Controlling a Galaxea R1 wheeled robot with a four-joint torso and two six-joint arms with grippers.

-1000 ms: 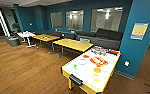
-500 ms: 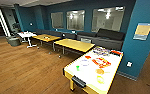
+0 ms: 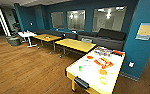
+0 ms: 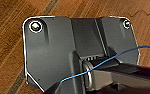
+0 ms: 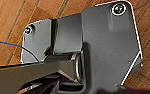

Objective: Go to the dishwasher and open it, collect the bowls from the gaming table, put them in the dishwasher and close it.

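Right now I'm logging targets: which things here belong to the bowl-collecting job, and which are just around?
Job:
- gaming table
- green bowl
- red bowl
- orange bowl
- yellow bowl

Just around:
- board-game boxes
- yellow-wood tables
- dark sofa
- small white table

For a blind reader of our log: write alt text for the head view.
A white-topped gaming table with a yellowish edge stands nearest, bearing bright bowls and game boxes. Behind it stand yellow-wood tables and a dark sofa along a teal wall with windows, over a wooden floor.
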